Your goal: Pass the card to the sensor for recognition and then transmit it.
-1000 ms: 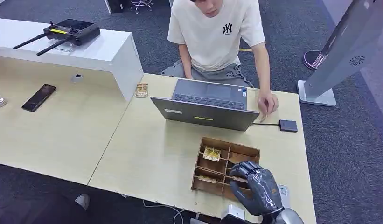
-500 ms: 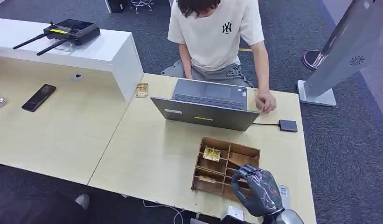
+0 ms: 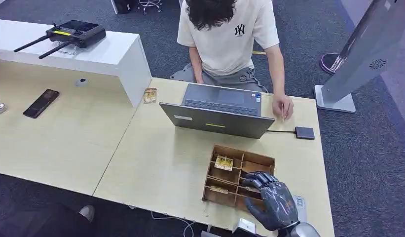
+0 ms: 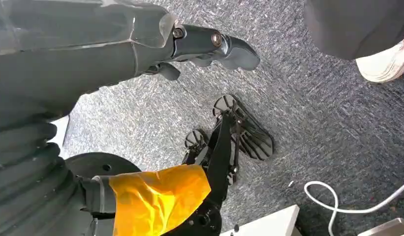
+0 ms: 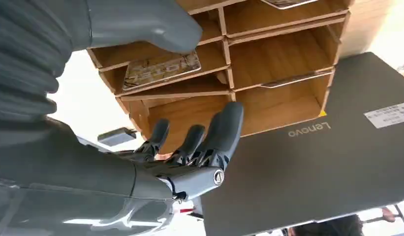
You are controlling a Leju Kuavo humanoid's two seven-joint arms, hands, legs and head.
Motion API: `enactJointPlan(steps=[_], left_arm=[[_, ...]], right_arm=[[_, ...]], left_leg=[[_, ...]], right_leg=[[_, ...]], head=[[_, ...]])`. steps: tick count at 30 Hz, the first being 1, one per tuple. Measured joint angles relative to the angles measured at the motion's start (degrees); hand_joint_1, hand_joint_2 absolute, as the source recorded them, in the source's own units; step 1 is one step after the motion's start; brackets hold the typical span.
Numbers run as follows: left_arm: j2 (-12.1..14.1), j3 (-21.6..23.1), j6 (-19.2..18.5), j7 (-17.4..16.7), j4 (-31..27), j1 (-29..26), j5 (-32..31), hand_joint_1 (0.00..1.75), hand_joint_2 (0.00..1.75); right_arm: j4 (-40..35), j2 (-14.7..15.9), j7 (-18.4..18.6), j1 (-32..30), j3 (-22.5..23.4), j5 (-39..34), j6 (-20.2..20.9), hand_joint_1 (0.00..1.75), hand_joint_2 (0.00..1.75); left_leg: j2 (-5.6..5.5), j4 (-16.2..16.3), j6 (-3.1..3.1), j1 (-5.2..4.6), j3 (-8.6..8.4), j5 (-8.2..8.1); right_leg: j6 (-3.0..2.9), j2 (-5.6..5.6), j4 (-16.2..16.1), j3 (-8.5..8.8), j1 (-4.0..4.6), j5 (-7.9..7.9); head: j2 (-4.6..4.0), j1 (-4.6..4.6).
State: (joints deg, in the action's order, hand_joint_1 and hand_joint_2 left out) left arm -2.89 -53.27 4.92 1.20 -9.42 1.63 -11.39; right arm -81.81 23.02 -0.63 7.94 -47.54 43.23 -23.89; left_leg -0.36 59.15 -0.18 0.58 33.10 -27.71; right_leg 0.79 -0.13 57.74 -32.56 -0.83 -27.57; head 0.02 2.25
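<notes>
1. Hovering over the near right corner of the brown wooden compartment tray point(image 3: 238, 174), the robot's dark grey right hand point(image 3: 269, 200) has its fingers spread apart and grasps nothing; the fingertips reach over the tray's right-hand cells.
2. In the right wrist view, a patterned tan card point(image 5: 161, 70) stands tilted on edge in the tray cell directly under the thick grey thumb point(image 5: 155, 22); whether the thumb touches it cannot be told. A second yellow-printed card point(image 3: 223, 162) lies in a far-side cell of the tray.
3. The small dark square sensor pad point(image 3: 304, 133) sits on the pale wooden table point(image 3: 156, 163) beyond the tray, cabled toward the open grey laptop point(image 3: 219, 111).
4. The laptop stands between the tray and the seated person in a white T-shirt point(image 3: 227, 34), whose hand point(image 3: 281, 107) rests on the table just beside the sensor pad.
5. The left hand point(image 4: 209, 46) hangs over grey carpet, fingers loosely extended and holding nothing.
6. Elsewhere: a black phone point(image 3: 41, 103) on the adjoining table, a black antenna controller point(image 3: 74, 33) on the white raised shelf, another card point(image 3: 150, 95) by the shelf's end.
</notes>
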Motion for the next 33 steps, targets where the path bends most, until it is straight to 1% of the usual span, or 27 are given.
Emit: enactJointPlan(steps=[1, 2, 3, 7, 9, 12, 16, 20, 23, 24, 33], left_arm=[[0.0, 0.0, 0.0, 0.0, 0.0, 0.0, 0.0, 0.00, 1.75], [0.0, -0.1, 0.0, 0.0, 0.0, 0.0, 0.0, 0.00, 1.75], [0.0, -0.1, 0.0, 0.0, 0.0, 0.0, 0.0, 0.00, 1.75], [0.0, -0.2, 0.0, 0.0, 0.0, 0.0, 0.0, 0.00, 1.75], [0.0, -0.2, 0.0, 0.0, 0.0, 0.0, 0.1, 0.00, 1.75], [0.0, -0.2, 0.0, 0.0, 0.0, 0.0, 0.2, 0.00, 1.75], [0.0, -0.2, 0.0, -0.1, 0.0, 0.1, 0.2, 0.00, 1.75], [0.0, -0.3, 0.1, -0.1, 0.0, 0.1, 0.3, 0.00, 1.75], [0.0, -0.3, 0.1, -0.2, 0.0, 0.2, 0.4, 0.00, 1.75], [0.0, -0.4, 0.1, -0.2, 0.0, 0.2, 0.4, 0.00, 1.75], [0.0, -0.6, 0.1, -0.2, 0.0, 0.2, 0.4, 0.00, 1.75]], right_arm=[[0.1, 0.0, 0.1, 0.0, 0.0, 0.0, 0.0, 0.80, 1.75], [0.2, 0.0, 0.2, 0.0, 0.0, 0.1, 0.0, 0.75, 1.75], [0.2, 0.0, 0.3, 0.0, 0.0, 0.2, 0.0, 0.73, 1.75], [0.2, 0.3, 0.8, 0.0, 0.0, 0.9, -0.1, 0.73, 1.75], [0.3, 0.4, 1.2, 0.1, 0.0, 1.3, -0.2, 0.82, 1.75], [0.6, 0.5, 1.4, 0.2, 0.1, 2.2, -0.3, 0.73, 1.75], [1.1, 0.5, 1.7, 0.4, 0.3, 3.2, -0.3, 0.77, 1.75], [1.4, 0.5, 1.8, 0.6, 0.5, 3.6, -0.3, 0.73, 1.75], [1.6, 0.5, 1.8, 0.7, 0.5, 4.2, -0.3, 0.77, 1.75], [1.6, 0.5, 1.8, 0.7, 0.5, 4.2, -0.3, 0.73, 1.75], [1.7, 0.5, 2.3, 0.7, 0.5, 4.7, -0.3, 0.73, 1.75]], left_leg=[[0.00, 0.0, 0.00, 0.00, 0.00, 0.00], [0.00, 0.0, 0.00, 0.00, 0.00, 0.00], [0.00, 0.0, 0.00, 0.00, 0.00, 0.00], [0.00, 0.0, 0.00, 0.00, 0.00, 0.00], [0.00, 0.0, 0.00, 0.00, 0.00, 0.00], [0.00, 0.0, 0.00, 0.00, 0.00, 0.00], [0.00, 0.0, 0.00, 0.00, 0.00, 0.00], [0.00, 0.0, 0.00, 0.00, 0.00, 0.00], [0.00, 0.0, 0.00, 0.00, 0.00, 0.00], [0.00, 0.0, 0.00, 0.00, 0.00, 0.00], [0.00, 0.0, 0.00, 0.00, 0.00, 0.00]], right_leg=[[0.00, 0.00, 0.0, 0.00, 0.00, 0.00], [0.00, 0.00, 0.0, 0.00, 0.00, 0.00], [0.00, 0.00, 0.0, 0.00, 0.00, 0.00], [0.00, 0.00, 0.0, 0.00, 0.00, 0.00], [0.00, 0.00, 0.0, 0.00, 0.00, 0.00], [0.00, 0.00, 0.0, 0.00, 0.00, 0.00], [0.00, 0.00, 0.0, 0.00, 0.00, 0.00], [0.00, 0.00, 0.0, 0.00, 0.00, 0.00], [0.00, 0.00, 0.0, 0.00, 0.00, 0.00], [0.00, 0.00, 0.0, 0.00, 0.00, 0.00], [0.00, 0.00, 0.0, 0.00, 0.00, 0.00]], head=[[0.00, 0.00], [0.00, 0.00], [0.00, 0.00], [0.00, 0.00], [0.00, 0.00], [0.00, 0.00], [0.00, 0.00], [0.00, 0.00], [0.00, 0.00], [0.00, 0.02], [0.00, 0.00]])
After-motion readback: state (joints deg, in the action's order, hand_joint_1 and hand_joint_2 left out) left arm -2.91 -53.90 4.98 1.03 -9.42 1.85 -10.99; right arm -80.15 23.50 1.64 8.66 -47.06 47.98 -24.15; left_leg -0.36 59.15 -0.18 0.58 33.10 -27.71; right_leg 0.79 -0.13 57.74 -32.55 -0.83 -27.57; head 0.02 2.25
